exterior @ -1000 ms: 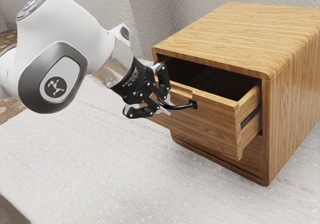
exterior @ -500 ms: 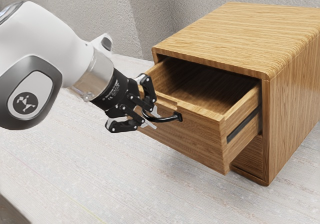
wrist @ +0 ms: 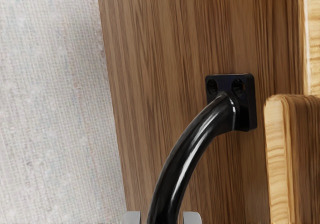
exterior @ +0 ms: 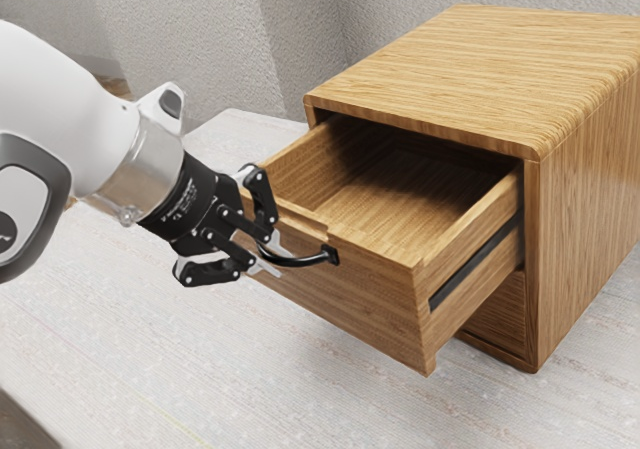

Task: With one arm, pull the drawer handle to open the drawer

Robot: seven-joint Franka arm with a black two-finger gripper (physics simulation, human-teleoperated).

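Exterior view shows black fingers pinching the glossy curved black handle of the straight-grained wooden drawer.

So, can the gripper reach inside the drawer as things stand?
Probably yes, once it lets go: the gripper is shut on the handle, and the drawer stands well out, open above.

A pale, grainy bench spreads beneath the tool and out around it; a grey speckled wall rises behind the tool.
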